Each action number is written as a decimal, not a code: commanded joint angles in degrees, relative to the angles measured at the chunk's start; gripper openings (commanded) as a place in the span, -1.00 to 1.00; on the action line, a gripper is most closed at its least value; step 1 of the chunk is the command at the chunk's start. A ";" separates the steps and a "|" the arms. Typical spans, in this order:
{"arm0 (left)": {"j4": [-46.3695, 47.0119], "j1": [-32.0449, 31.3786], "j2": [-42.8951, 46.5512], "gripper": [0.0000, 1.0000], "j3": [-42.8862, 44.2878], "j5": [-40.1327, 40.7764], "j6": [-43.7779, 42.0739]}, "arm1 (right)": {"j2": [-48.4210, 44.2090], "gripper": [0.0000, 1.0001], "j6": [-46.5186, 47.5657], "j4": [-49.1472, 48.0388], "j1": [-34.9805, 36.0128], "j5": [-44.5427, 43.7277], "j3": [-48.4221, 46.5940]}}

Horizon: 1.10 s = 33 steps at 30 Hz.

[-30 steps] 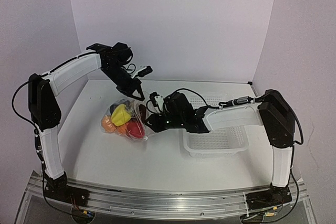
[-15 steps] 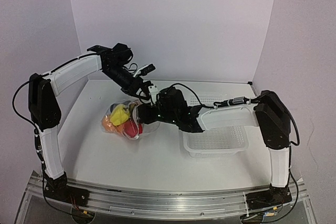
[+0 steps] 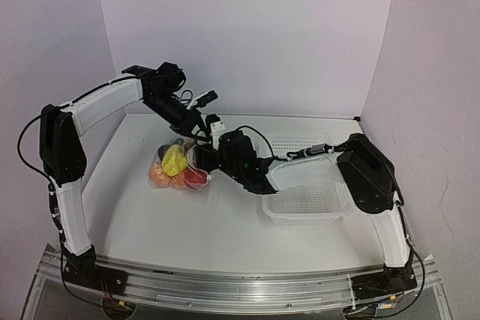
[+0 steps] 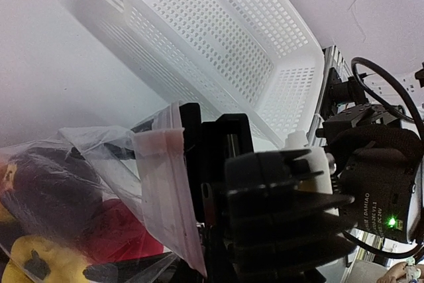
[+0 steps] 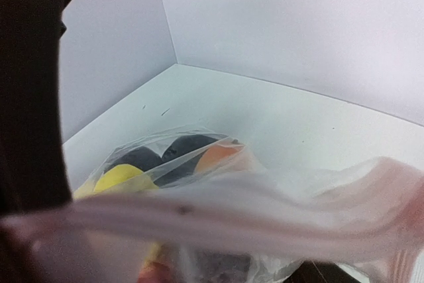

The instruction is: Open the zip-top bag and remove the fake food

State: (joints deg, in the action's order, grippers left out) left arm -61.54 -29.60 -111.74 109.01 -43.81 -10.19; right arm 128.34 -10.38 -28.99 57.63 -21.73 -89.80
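The zip-top bag (image 3: 178, 171) lies at the table's centre left and holds the fake food: a yellow piece (image 3: 174, 160), a red piece (image 3: 196, 177) and an orange piece (image 3: 158, 175). My left gripper (image 3: 201, 131) is at the bag's upper right edge, shut on its zip strip (image 4: 165, 190). My right gripper (image 3: 204, 157) reaches in from the right just below it, open at the other lip of the strip (image 5: 218, 220), which crosses its view blurred. Through the plastic I see yellow (image 5: 122, 180), orange (image 5: 218, 157) and dark purple (image 5: 185, 147) pieces. Neither gripper's own fingertips show clearly.
A white mesh basket (image 3: 307, 215) stands right of the bag, under my right forearm; it also shows in the left wrist view (image 4: 218, 51). White walls close the back and both sides. My right wrist body (image 4: 278, 217) sits close against my left gripper.
My right gripper has moved left and up along the bag towards my left gripper. The bag's mouth end has risen and the bag has bunched leftward.
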 commanded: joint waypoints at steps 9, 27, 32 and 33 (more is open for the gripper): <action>-5.05 -1.56 4.21 -1.00 4.27 -14.93 -5.62 | 6.37 0.42 2.71 -1.99 -2.40 -1.43 -0.50; 1.23 -1.17 4.64 -1.00 1.06 -17.18 -0.98 | 8.97 -0.41 1.47 -3.17 -3.88 1.24 -1.24; 5.25 0.85 5.00 -1.00 -0.35 -12.18 1.77 | 5.93 -0.52 1.31 -3.27 -4.02 2.20 1.97; 5.83 1.05 5.02 -1.00 -0.60 -10.33 1.82 | 4.98 -0.54 1.12 -3.27 -4.05 3.35 2.77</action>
State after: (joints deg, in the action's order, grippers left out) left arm -60.80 -28.45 -111.74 108.44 -49.81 -9.56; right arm 134.70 -9.47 -38.39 54.53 -19.50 -90.81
